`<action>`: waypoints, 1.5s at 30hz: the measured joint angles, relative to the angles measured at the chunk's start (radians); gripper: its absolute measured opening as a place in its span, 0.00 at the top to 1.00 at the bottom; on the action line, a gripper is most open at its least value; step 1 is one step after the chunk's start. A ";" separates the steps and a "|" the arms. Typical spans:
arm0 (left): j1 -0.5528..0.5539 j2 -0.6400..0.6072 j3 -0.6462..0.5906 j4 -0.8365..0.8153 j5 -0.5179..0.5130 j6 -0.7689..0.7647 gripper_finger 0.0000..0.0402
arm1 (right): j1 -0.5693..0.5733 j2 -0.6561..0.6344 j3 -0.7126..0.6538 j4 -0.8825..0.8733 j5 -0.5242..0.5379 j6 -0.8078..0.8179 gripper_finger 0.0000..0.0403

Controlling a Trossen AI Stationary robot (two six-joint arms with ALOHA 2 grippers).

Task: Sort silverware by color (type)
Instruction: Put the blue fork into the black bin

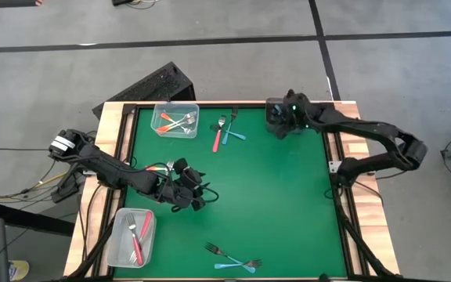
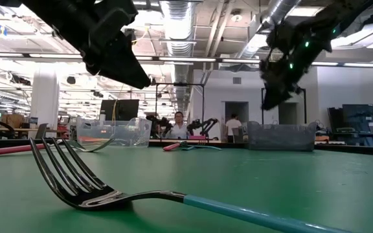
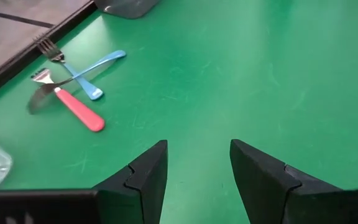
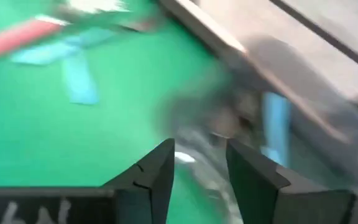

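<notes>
Although the right wrist view is smeared, a blue handle shows in the dark bin (image 1: 277, 121) under the right gripper (image 1: 280, 125), fingers parted, empty. Three forks (image 1: 227, 133) lie nearby, two blue forks (image 1: 233, 258) at the near edge; each of two clear bins (image 1: 175, 120) holds forks. The left gripper (image 1: 196, 196) hovers mid-mat, spread, empty.

The counter (image 1: 288, 204) carries one bin (image 1: 175, 120) at its far left and a second bin (image 1: 131, 236) at its near left, each with forks in it. Loose forks (image 1: 227, 131) lie just right of the far bin, and two crossed forks (image 1: 233, 257) lie at the near edge. A third bin (image 1: 282, 119) sits at the far right under the right gripper (image 1: 286, 125), and the left gripper (image 1: 197, 197) hangs right of the near-left bin.
</notes>
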 joint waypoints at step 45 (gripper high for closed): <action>-0.149 0.573 0.184 0.586 0.780 0.474 0.78 | 1.048 0.004 0.001 0.047 0.394 0.504 0.67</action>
